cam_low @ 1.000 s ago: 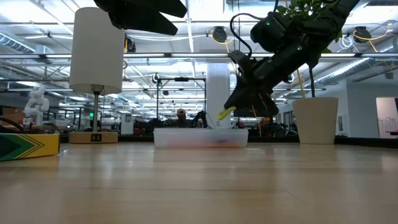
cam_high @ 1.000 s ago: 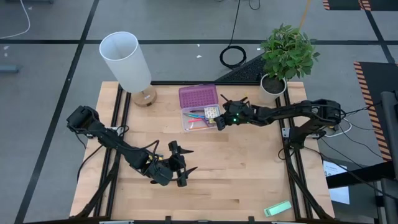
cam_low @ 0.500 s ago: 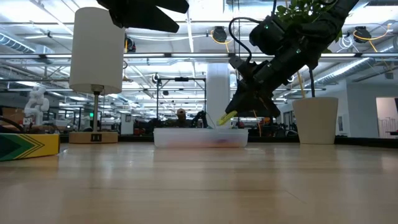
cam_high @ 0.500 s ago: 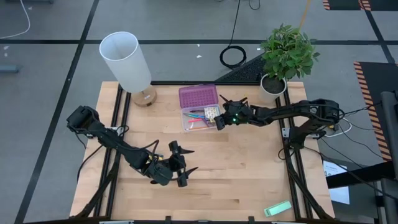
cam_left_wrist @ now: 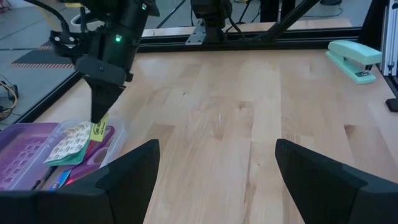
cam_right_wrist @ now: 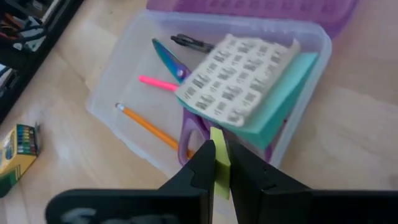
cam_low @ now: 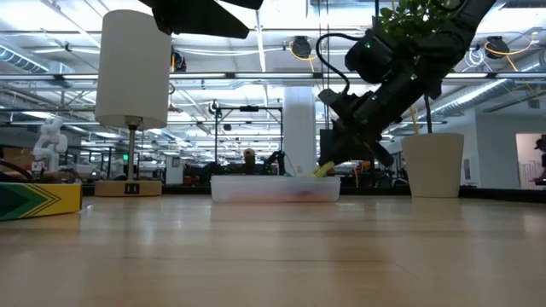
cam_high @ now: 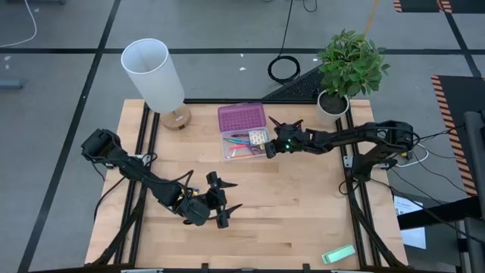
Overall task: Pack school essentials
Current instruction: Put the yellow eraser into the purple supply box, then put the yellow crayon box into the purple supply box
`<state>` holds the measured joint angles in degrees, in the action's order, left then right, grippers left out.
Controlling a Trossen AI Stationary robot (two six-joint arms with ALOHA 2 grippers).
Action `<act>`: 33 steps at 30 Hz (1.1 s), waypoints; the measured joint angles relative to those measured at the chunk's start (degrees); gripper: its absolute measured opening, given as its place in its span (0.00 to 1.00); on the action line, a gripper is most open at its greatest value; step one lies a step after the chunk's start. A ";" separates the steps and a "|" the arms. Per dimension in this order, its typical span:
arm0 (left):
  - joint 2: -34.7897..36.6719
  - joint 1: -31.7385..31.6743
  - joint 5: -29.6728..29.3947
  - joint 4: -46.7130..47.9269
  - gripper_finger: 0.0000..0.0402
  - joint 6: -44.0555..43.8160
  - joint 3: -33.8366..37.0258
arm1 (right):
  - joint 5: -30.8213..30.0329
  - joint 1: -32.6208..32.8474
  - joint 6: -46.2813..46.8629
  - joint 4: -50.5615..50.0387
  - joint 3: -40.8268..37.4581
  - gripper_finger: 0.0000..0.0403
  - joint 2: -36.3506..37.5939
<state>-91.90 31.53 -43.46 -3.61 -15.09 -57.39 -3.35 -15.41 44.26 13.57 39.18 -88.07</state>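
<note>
Bare worktop (cam_high: 303, 205) lies wide open in the middle; lamp (cam_high: 155, 76) and plant (cam_high: 348, 68) block the far corners.

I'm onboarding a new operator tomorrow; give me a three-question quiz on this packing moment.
1. True or false: the right gripper is shut on the tiny yellow block.
2. Multiple choice: where does the crayon box lie? A) inside the clear case B) on the table outside the case C) in the left gripper.
3. Fill in: the teal-edged packet rests in the case, leaning over the purple-handled ____.

Key
1. True; its fingers pinch the block at the case's edge.
2. B.
3. scissors.
</note>
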 joint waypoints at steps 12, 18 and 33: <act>0.00 -0.44 0.04 -0.14 0.81 -0.04 0.00 | 0.49 0.01 1.75 5.04 -3.15 0.14 0.00; 0.00 -0.44 0.07 -0.32 0.81 -0.05 0.00 | 1.54 0.01 1.60 5.04 -3.15 0.24 0.00; 0.00 -0.44 0.11 -0.70 0.81 0.02 0.00 | 1.85 0.25 0.02 10.14 -3.15 0.45 0.00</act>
<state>-91.90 31.09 -43.35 -4.32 -15.07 -57.39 -1.50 -15.16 44.27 23.71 36.02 -88.07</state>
